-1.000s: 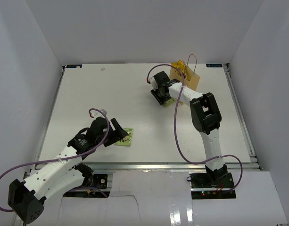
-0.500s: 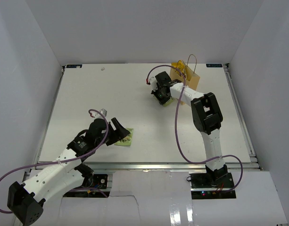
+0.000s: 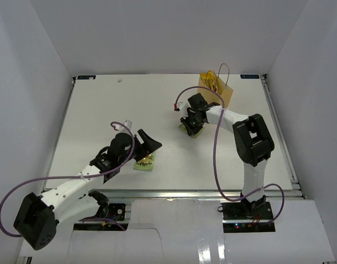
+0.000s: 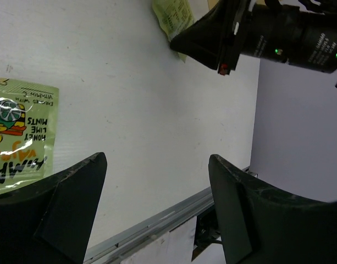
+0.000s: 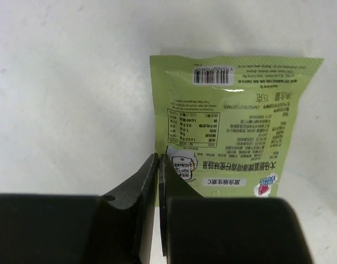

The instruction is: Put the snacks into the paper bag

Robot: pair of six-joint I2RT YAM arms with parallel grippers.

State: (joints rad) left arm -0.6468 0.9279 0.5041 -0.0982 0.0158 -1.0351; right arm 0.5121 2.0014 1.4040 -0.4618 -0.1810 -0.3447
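Top view
- Paper bag (image 3: pixel 217 91): upright, far right on the table (image 3: pixel 97 110).
- Right gripper (image 3: pixel 190 124): down on a green packet (image 3: pixel 193 132), just near-left of the bag.
- Left gripper (image 3: pixel 148 144): jaws spread, over the mint packet (image 3: pixel 144 161) close to the near edge.

Left wrist view
- Left gripper: fingers (image 4: pixel 64 209) wide apart, nothing between them.
- Mint packet: flat, at the left.

Right wrist view
- Right gripper: fingers pressed together at the green packet's left edge; whether they pinch it, cannot tell.

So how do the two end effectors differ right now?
The left end effector is open; the right end effector is shut. The left is beside the mint packet near the front; the right meets the edge of a green packet by the paper bag. Only the right is down at a light-green snack.
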